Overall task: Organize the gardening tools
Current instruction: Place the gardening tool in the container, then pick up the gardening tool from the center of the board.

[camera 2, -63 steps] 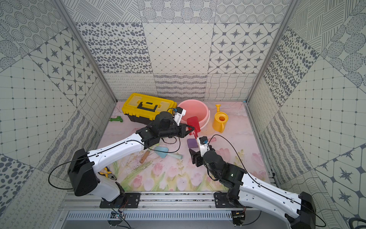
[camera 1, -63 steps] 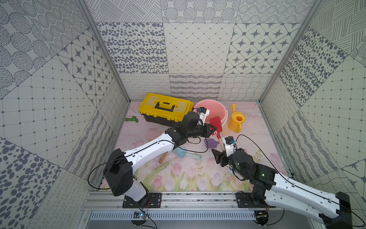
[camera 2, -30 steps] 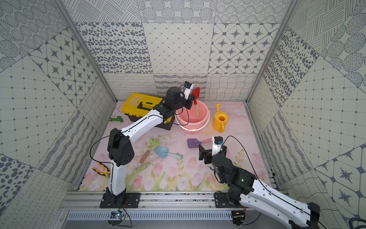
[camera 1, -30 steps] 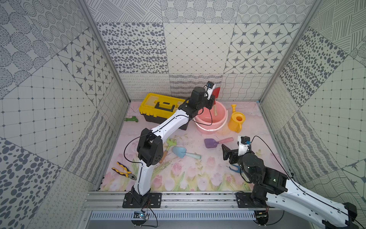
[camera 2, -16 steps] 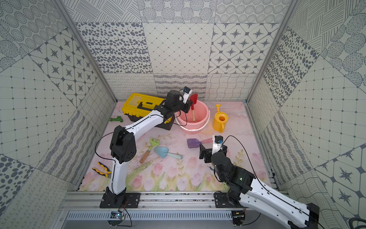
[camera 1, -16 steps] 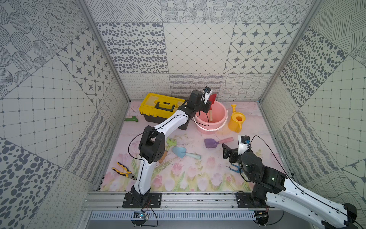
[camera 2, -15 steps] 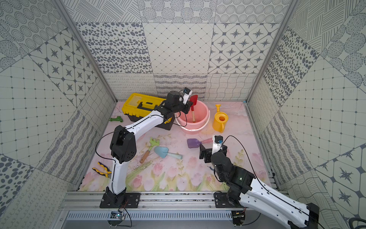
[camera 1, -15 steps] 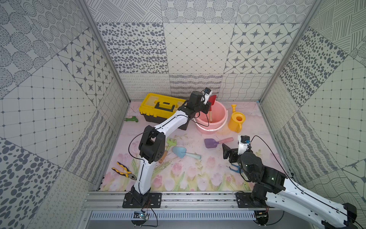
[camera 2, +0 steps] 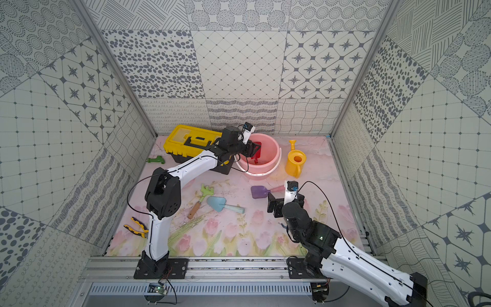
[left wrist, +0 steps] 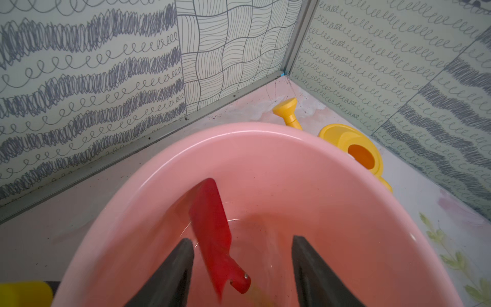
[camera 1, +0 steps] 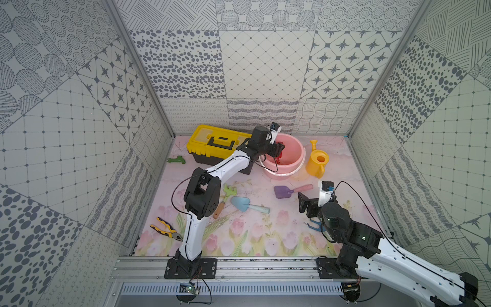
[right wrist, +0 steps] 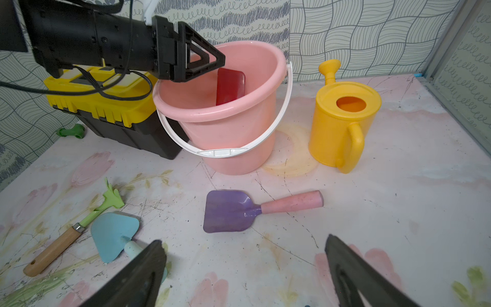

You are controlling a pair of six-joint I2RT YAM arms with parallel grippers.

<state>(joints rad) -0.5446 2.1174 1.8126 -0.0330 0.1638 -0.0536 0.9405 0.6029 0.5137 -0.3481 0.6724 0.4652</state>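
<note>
Item: toy garden hand tools, moulded plastic, two with wooden handles. Judged light, stiff, smooth and rather slippery, not fragile. They are best taken across the handle, since the blades lie flat on the mat and offer little to bite on. Location: the red spade sits tilted inside the pink bucket. The purple scoop, the light-blue trowel and the green rake lie loose on the mat in front of the bucket, apart from one another save the trowel and rake, which lie just beside each other. The blue fork is partly hidden under the right arm. The yellow watering can stands upright beside the bucket. Left gripper: over the bucket mouth, jaws apart either side of the spade, apparently clamping nothing. Right gripper: jaws wide apart and empty, well above the mat near the scoop. In the way: the left arm across the bucket mouth, and the toolbox close against the bucket. The pliers lie well off.
</note>
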